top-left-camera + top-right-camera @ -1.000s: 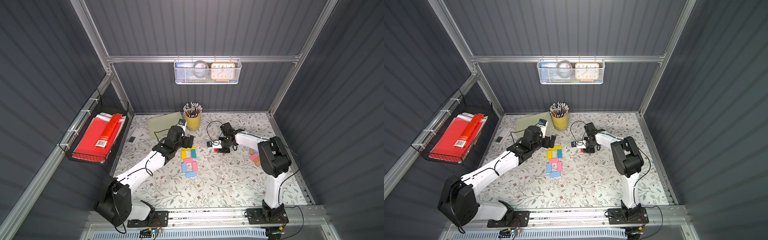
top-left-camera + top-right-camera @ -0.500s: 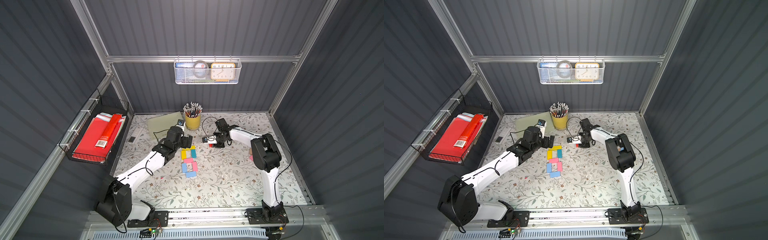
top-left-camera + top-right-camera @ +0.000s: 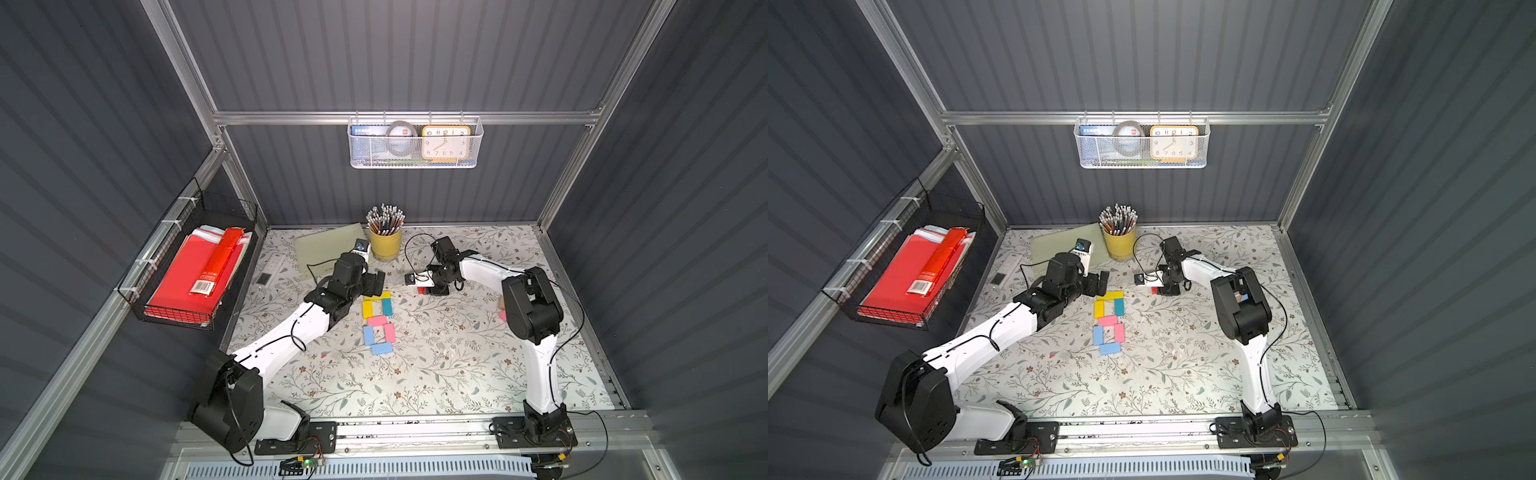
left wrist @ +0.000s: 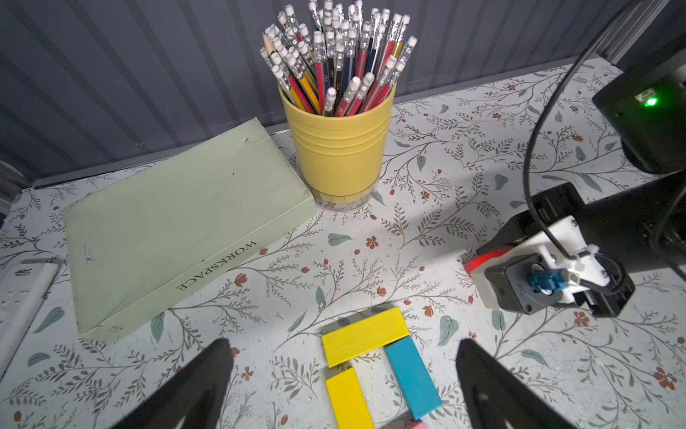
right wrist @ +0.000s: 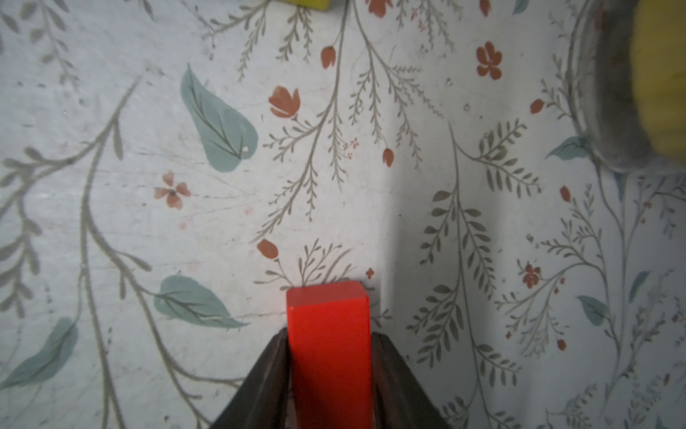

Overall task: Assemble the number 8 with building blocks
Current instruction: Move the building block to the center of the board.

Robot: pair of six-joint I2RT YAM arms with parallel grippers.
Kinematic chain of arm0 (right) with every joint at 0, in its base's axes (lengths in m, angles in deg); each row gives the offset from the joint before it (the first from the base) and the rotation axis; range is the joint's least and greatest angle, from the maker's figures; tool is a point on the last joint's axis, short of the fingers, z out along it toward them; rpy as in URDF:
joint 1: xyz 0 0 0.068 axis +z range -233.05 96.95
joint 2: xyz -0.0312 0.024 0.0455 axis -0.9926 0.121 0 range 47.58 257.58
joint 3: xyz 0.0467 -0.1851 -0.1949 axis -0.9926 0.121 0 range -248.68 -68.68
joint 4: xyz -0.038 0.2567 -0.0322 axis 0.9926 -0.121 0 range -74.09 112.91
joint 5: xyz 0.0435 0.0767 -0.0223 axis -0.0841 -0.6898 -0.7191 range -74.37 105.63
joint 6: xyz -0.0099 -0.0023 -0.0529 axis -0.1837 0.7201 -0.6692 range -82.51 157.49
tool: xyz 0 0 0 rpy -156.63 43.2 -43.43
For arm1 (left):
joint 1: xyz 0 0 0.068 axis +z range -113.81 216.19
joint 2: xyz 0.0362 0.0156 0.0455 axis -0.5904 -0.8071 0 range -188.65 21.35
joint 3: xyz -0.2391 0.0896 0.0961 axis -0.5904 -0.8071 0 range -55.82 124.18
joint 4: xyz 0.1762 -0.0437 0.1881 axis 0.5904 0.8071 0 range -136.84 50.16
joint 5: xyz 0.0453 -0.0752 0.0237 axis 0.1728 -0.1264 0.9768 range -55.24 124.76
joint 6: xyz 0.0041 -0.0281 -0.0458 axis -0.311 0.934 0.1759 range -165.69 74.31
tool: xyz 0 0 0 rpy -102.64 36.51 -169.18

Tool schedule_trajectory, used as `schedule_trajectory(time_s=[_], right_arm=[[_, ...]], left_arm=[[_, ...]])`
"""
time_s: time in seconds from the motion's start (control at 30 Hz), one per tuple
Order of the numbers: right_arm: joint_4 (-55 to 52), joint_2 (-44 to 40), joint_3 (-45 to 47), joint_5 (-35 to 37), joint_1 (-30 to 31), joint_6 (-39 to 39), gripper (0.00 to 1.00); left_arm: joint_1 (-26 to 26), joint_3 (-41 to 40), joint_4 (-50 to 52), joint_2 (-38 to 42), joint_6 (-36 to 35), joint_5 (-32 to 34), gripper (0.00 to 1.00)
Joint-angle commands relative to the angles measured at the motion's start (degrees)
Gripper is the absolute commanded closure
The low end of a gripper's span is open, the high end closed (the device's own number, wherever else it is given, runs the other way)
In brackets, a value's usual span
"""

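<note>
The left end effector (image 4: 343, 344), spread wide and empty, hovers just beside the top yellow block (image 4: 365, 336) of the number 8 (image 3: 377, 321), which lies mid-bench (image 3: 436, 365) with seven blocks placed. To its right, the right end effector (image 5: 328, 336) pinches a red block (image 5: 328, 356) low over the bench. The block looks spare, so lay it flat, well clear of the figure. The wire basket (image 3: 232, 216) holds red folders (image 3: 183, 278), the yellow cup (image 4: 337, 148) holds pencils (image 4: 334, 55), and the mesh basket (image 3: 374, 156) holds a tape roll (image 3: 401, 133) and a clock (image 3: 446, 143).
</note>
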Motion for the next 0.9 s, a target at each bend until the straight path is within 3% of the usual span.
schedule_trajectory(time_s=[0.0,0.17,0.3,0.4,0.63,0.73,0.87], right_arm=[[-3.78,1.25,3.54,1.92,-0.99,0.44,0.6],[-3.45,-0.05,5.72,1.47,-1.57,0.67,0.65],[-2.81,-1.32,7.24,1.33,-2.09,0.54,0.63],[-1.89,-1.83,7.8,1.48,-2.2,0.54,0.55],[2.05,-6.23,7.64,-2.07,-2.2,3.8,0.27],[4.9,-11.28,9.34,-5.62,-2.22,6.66,0.24],[12.87,-19.92,15.36,-8.96,-2.2,16.36,0.22]], left_arm=[[0.52,-0.59,-0.44,1.06,-0.94,0.66,0.02],[0.53,-0.55,-0.41,0.97,-1.01,0.49,0.02],[0.52,-0.58,-0.5,0.93,-0.95,0.4,0.02],[0.6,-0.5,-0.53,0.89,-0.92,0.22,0.02],[0.65,-0.68,-0.61,1.28,-0.77,0.56,0.02],[0.66,-0.77,-0.75,1.49,-0.79,0.57,0.02],[0.69,-0.77,-0.81,1.67,-0.61,0.5,0.02]])
